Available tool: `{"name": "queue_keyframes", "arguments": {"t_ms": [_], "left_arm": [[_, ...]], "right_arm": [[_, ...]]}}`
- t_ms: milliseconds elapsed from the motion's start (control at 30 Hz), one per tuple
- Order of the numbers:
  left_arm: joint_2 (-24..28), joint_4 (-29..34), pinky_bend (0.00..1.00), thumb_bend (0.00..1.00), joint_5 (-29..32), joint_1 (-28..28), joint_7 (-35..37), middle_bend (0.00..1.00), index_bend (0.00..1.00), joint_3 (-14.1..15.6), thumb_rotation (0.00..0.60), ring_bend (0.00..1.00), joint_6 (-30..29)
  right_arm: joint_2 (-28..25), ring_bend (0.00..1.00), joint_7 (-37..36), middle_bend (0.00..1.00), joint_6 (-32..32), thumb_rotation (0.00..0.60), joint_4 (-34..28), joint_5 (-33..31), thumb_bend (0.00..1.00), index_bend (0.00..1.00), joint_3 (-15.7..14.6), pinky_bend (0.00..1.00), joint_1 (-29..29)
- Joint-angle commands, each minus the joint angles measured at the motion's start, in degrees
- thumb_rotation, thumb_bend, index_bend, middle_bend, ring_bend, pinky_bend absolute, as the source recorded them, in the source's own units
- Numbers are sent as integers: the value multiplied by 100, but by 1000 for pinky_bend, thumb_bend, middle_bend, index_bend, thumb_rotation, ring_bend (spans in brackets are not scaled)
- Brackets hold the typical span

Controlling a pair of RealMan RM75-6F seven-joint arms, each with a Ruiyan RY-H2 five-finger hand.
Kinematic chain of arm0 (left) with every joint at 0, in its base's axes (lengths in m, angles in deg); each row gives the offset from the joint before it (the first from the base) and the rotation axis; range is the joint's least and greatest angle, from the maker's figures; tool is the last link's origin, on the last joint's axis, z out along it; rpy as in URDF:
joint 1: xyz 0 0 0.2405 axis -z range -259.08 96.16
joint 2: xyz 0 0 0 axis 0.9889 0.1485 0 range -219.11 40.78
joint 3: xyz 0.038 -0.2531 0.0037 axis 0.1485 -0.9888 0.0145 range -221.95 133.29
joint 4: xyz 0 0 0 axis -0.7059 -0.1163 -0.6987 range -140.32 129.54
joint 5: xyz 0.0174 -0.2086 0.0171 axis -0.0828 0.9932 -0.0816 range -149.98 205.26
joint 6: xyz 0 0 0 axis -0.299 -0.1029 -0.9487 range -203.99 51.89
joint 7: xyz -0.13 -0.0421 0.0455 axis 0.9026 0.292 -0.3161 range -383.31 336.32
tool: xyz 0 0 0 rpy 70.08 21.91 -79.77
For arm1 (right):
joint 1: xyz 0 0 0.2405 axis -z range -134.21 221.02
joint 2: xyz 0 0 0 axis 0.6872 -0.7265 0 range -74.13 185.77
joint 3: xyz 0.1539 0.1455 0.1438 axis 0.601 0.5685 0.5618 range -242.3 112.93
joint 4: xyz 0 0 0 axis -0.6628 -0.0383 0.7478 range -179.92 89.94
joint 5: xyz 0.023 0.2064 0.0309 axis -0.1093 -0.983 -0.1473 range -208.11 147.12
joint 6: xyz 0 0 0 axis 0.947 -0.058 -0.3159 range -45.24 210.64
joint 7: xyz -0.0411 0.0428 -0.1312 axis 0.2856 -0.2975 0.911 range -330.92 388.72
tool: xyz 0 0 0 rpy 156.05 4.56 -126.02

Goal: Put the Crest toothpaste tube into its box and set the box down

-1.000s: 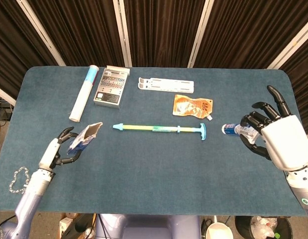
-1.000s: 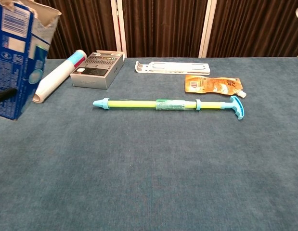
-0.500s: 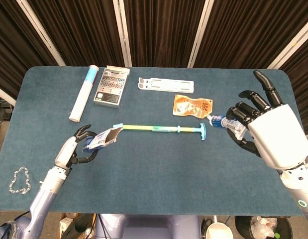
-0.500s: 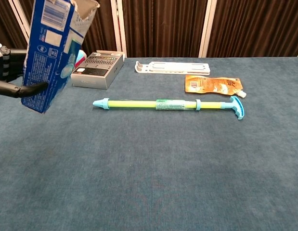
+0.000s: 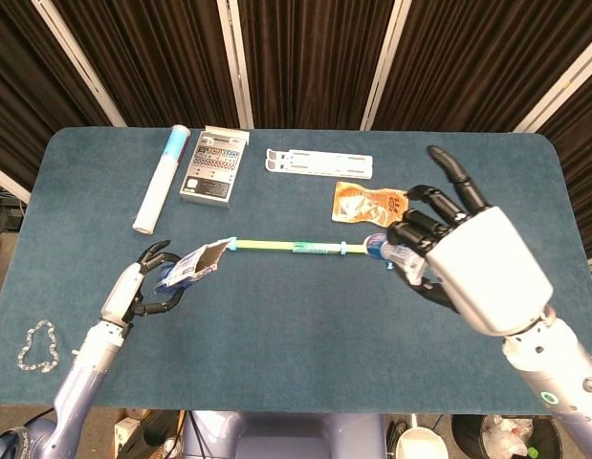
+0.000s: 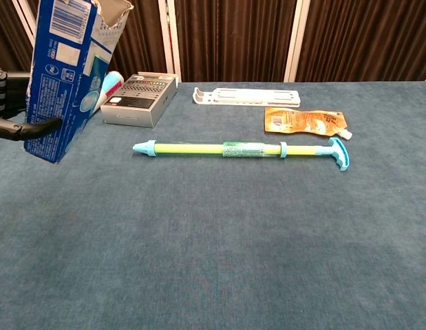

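My left hand (image 5: 133, 292) holds the blue Crest box (image 5: 189, 267) above the table at the front left, its torn open end turned toward the middle. The chest view shows the box (image 6: 68, 72) raised at the far left, with dark fingers (image 6: 25, 128) of that hand wrapped on it. My right hand (image 5: 468, 263) is lifted over the right half of the table and grips the toothpaste tube (image 5: 391, 253), whose blue cap end points left toward the box. The right hand and tube do not appear in the chest view.
A long yellow-green rod with teal ends (image 5: 305, 249) lies across the middle, between box and tube. Behind it are an orange pouch (image 5: 372, 203), a white bracket (image 5: 319, 162), a grey boxed device (image 5: 214, 175) and a white roll (image 5: 162, 190). A bead chain (image 5: 35, 345) lies front left.
My right hand has carried the tube leftward from the right edge to above the rod's handle end. My left hand has brought the box rightward and up, its opening turned toward the tube.
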Motion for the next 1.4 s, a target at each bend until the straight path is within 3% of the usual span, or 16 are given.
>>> {"name": "queue_keyframes", "arguments": {"t_ms": [33,300,733,1033,1400], "left_arm": [[-30,-20,74,460,-52,11,15,387,398,13,600,86,-21],[-140,-83,74,460,-187,17,126,388,398,67,600,85,-103],[-388,-255,74,460,-287,79,243,388,398,97,600,86,-161],[-579,-349,74,460,-348,114,275,388,398,155,600,85,-178],[-745,-370,74,460,-424,164,196,388,398,251,600,85,-146]], "right_arm": [[165,317,-90,685,253,600,0,-120,511,530,149,0,-291],[626,318,-25,685,558,600,0,-455,518,530,323,0,-806],[1243,321,-252,686,610,600,0,-488,524,530,377,0,-1163],[1713,321,156,686,731,600,0,-846,526,530,414,0,-1565],[2039,321,559,686,563,600,0,-1058,528,535,304,0,-1617]]}}
